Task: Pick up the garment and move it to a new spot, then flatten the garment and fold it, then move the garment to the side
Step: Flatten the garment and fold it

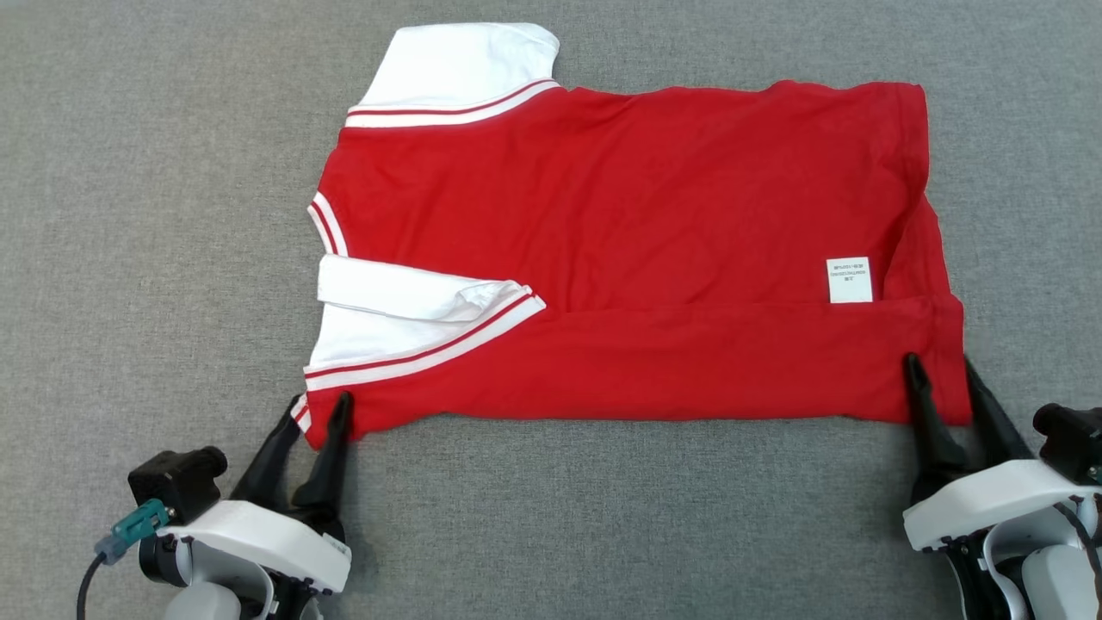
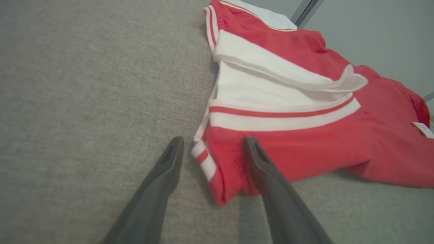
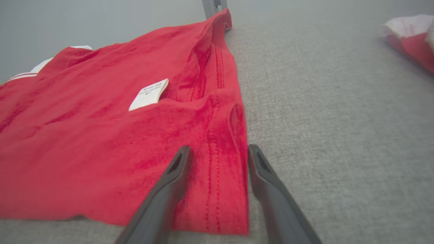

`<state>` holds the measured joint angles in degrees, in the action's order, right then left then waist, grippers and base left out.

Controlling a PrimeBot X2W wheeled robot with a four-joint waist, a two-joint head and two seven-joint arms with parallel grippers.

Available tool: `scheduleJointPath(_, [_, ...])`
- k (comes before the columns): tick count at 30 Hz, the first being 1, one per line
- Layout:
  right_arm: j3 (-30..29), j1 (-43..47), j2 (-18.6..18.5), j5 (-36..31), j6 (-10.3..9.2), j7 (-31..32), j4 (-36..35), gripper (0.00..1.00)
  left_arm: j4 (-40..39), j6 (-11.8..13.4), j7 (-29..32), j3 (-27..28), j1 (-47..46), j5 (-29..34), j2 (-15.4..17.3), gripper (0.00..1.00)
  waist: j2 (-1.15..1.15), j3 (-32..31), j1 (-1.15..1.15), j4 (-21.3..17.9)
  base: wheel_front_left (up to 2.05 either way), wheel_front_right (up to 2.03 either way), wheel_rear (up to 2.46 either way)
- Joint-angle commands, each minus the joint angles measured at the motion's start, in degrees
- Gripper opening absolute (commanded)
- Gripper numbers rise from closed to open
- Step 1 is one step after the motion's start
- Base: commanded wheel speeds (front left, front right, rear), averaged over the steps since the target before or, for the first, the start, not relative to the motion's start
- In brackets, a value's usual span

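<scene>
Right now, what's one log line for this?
shirt: partly folded | left fingers: open around sleeve-end corner | right fingers: open around hem corner

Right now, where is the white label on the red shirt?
In the head view, the label lies on the right part of the shirt, just above the fold, near the right pincer.

Head camera looks down on the garment (image 1: pixel 620 241); wrist cameras sit low at its corners.

Matt cloth garment (image 1: pixel 620 215), coarse woven surface (image 1: pixel 172 215)
</scene>
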<state>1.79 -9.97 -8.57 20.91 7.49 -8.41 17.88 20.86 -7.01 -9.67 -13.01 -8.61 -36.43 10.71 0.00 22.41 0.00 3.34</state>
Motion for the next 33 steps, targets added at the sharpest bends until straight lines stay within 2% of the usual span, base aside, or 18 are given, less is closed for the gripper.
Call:
scheduleJointPath(1, [0.9,0.2,-0.1,0.7,0.0,1.0,1.2,0.0,1.7,-0.4,3.3,-2.2,0.6,-1.1,-0.7,0.0,0.0,-0.1,0.0,0.1,0.0,0.0,0.0])
scheduleJointPath(5, [0.9,0.8,-0.8,2.2,-0.01,0.3,0.0,0.0,-1.6,-0.6,3.6,-2.1,1.1,-3.2,1.6,0.0,0.0,-0.8,0.0,0.3,0.0,0.0,0.0])
scheduleJointPath(10, [0.2,4.4,-1.4,3.7,-0.01,1.3,-5.6,0.0,-9.5,-0.1,7.0,-0.9,3.9,-6.0,5.1,0.0,0.0,-2.1,0.0,0.8,0.0,0.0,0.0])
scheduleJointPath(16, [-2.6,12.5,-0.6,3.8,-0.01,6.1,-14.9,0.0,-21.0,3.9,12.5,0.0,10.1,-6.3,8.8,0.0,0.0,-3.5,0.0,1.3,0.0,0.0,0.0])
scheduleJointPath(22, [-5.6,17.6,1.6,2.2,-0.01,9.6,-19.8,0.0,-28.1,7.3,16.1,0.1,15.1,-7.2,9.6,0.0,0.0,-3.8,0.0,1.4,0.0,0.0,0.0])
scheduleJointPath(23, [-5.8,17.6,2.0,1.8,-0.01,9.8,-20.1,0.32,-28.4,7.5,15.7,-0.1,15.1,-6.4,9.7,0.0,0.0,-3.8,0.0,1.3,0.0,0.0,0.0])
scheduleJointPath(24, [-5.8,17.4,2.4,1.6,-0.01,10.1,-20.2,0.82,-28.2,7.9,15.1,-0.2,15.0,-5.7,9.5,0.18,0.0,-3.8,0.0,1.2,0.0,0.0,0.0])
scheduleJointPath(25, [-6.1,17.1,2.6,1.0,-0.01,10.1,-20.3,1.0,-27.9,8.3,14.0,0.0,14.7,-5.3,8.8,1.0,0.0,-3.7,0.0,1.2,0.0,0.0,0.0])
scheduleJointPath(28, [-6.6,16.2,2.8,0.1,-0.01,9.9,-20.9,1.0,-27.2,8.6,12.1,0.0,14.1,-4.6,7.8,1.0,0.0,-3.7,0.0,1.1,0.0,0.0,0.0])
scheduleJointPath(33, [-9.0,13.3,3.9,-2.9,-0.01,6.9,-23.4,1.0,-26.9,9.3,3.8,2.1,11.2,-1.5,6.2,1.0,0.0,-3.9,0.0,0.8,0.0,0.0,0.0])
